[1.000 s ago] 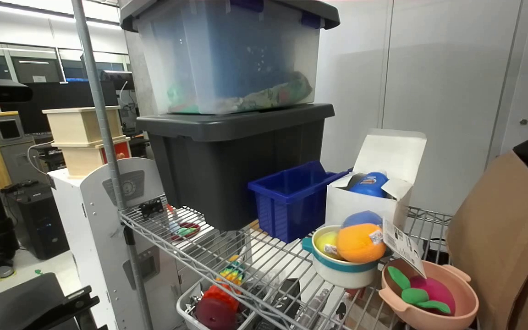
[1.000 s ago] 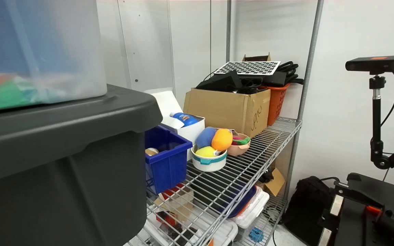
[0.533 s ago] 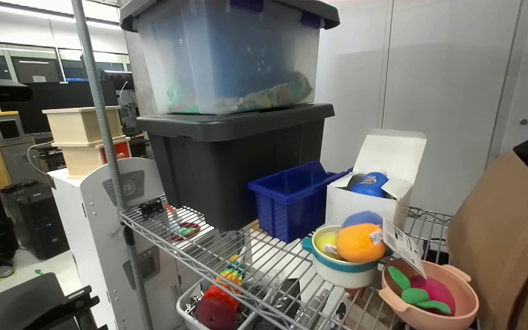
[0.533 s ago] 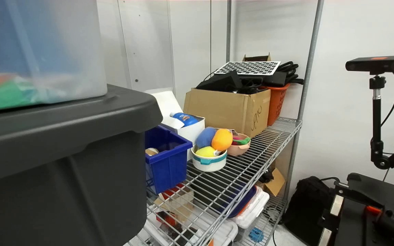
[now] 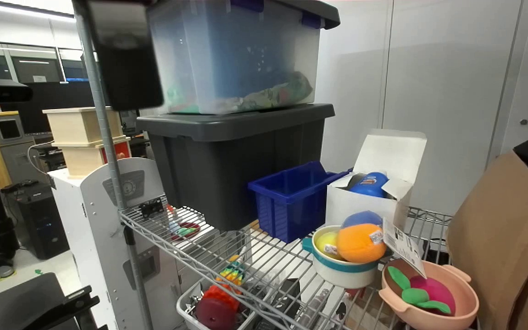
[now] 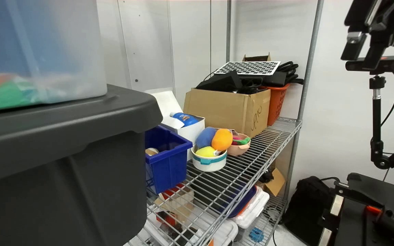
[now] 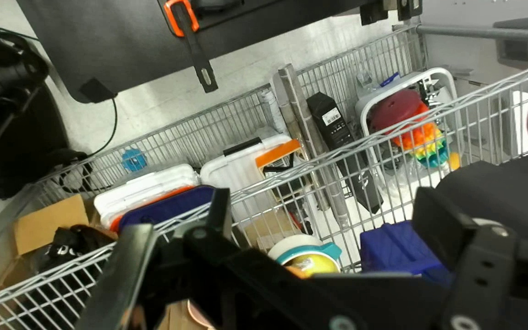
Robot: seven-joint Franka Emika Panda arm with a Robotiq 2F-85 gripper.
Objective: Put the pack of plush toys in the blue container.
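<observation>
the pack of plush toys (image 5: 360, 244) is a soft, fuzzy cluster of rounded lobes, orange and yellow with a blue one against the orange, sitting in a smooth white pot (image 5: 344, 276) with a teal band and bulging above its rim. just beside the pot stands the blue container (image 5: 291, 220), a glossy, hard plastic rectangle with an open top and a flared lip. a white cardboard carton (image 5: 349, 206) has its lid flap raised, and a pink bowl (image 5: 420, 318) has rounded walls and stubby handles. all rest on the worktop (image 6: 286, 126), a grid of parallel metal wires. the matte grey tote (image 5: 209, 183) walls off one side of the container, while the space above container and pot is open. in the wrist view a narrow strip of wire separates these two, and bare wire runs from both toward the worktop's trussed edge. the end effector (image 7: 322, 206) hangs high, well apart from the toys, its dark fingers spread wide.
</observation>
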